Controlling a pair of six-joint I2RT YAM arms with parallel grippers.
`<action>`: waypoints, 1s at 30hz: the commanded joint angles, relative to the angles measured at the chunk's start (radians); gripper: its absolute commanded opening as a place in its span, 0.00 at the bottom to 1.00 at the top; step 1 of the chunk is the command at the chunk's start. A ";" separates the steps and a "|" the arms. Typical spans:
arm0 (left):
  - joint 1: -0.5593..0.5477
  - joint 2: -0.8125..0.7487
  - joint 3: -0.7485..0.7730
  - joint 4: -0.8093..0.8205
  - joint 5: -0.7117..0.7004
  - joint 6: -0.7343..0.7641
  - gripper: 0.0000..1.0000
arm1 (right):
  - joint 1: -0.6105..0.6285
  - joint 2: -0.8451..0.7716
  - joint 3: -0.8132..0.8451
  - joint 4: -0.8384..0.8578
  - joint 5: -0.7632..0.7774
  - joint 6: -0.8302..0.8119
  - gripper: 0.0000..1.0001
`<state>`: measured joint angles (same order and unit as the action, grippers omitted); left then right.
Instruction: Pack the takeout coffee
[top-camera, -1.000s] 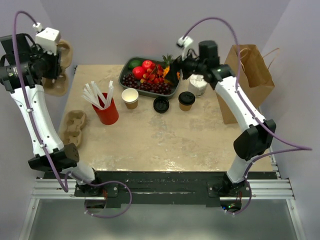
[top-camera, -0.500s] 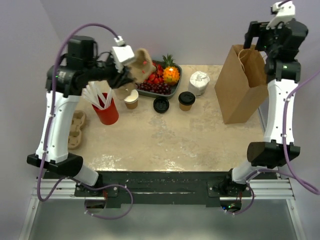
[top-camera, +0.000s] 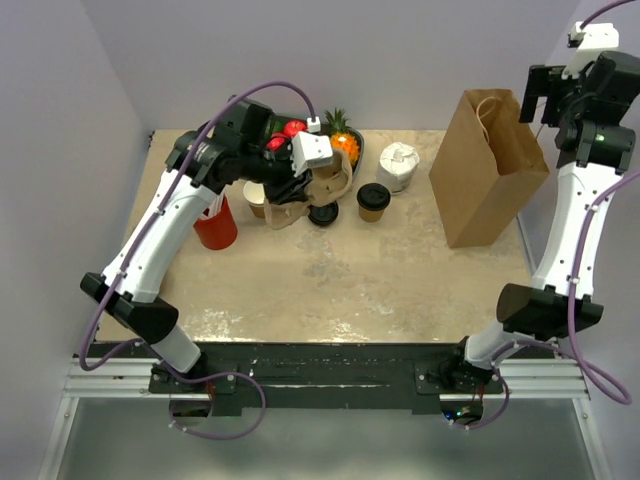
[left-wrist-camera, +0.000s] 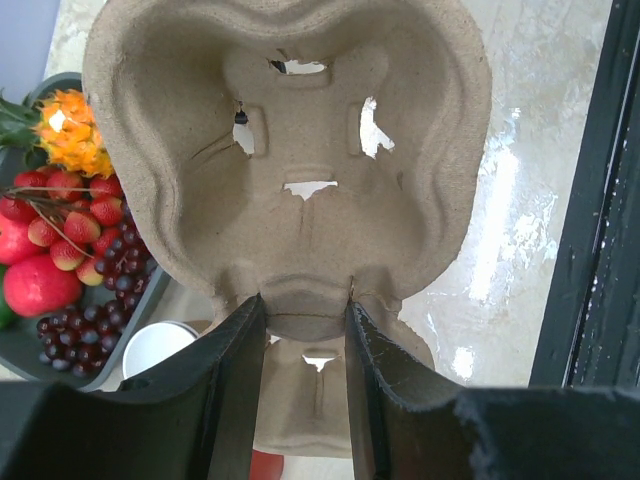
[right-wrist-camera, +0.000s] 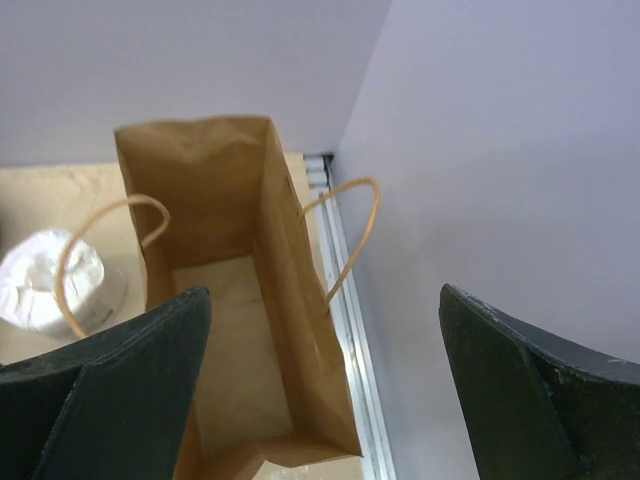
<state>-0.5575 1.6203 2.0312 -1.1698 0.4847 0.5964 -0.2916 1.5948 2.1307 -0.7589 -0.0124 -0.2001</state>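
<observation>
**Left gripper** (left-wrist-camera: 300, 320): closed to a narrow gap on the middle bridge of a moulded pulp cup carrier (left-wrist-camera: 290, 150). It holds the carrier in the air above the back of the table (top-camera: 350, 280), with the wells facing the wrist camera.

**Nearby, not task items:**
- red cup with straws (top-camera: 215, 228)
- lidless brown cup (left-wrist-camera: 160, 348), under the carrier
- loose black lid (top-camera: 322, 213)

**Takeout coffee** (top-camera: 373, 200): stands free on the table, just right of the loose lid and just in front of a white wrapped bundle (top-camera: 397, 165). Neither gripper touches it.
- Orientation: upright, long axis vertical. The black lid and wider mouth face up, and the narrow base is on the table.

**Paper bag** (top-camera: 485, 170): upright at the right edge of the table. Its mouth is open, its handles are splayed outward, and its floor looks bare in the right wrist view.

**Right gripper** (right-wrist-camera: 320, 295): spread wide, holding nothing, poised high over the bag mouth.

**Step in hand (judged):** bringing the carrier to the cups. The coffee is not yet seated in the carrier or bagged.

**Next move (judged):**
- Lay the carrier flat, wells up, on bare table near the coffee, clear of the loose lid and the lidless cup, and let go of it.
- Take the coffee by its wall below the lid.
- Keep it vertical, because any tilt risks a spill at the lid.
</observation>
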 joint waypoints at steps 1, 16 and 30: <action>-0.009 -0.008 -0.003 0.033 0.000 0.014 0.00 | -0.018 0.059 0.021 -0.137 -0.029 -0.033 0.99; -0.013 -0.030 -0.068 0.036 -0.066 0.013 0.00 | -0.024 0.232 0.118 -0.197 -0.044 -0.093 0.98; -0.019 -0.004 -0.060 0.035 -0.067 0.014 0.00 | -0.037 0.267 0.089 -0.164 -0.095 -0.147 0.76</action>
<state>-0.5663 1.6241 1.9598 -1.1671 0.4149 0.5968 -0.3214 1.8469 2.2013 -0.9485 -0.0704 -0.3309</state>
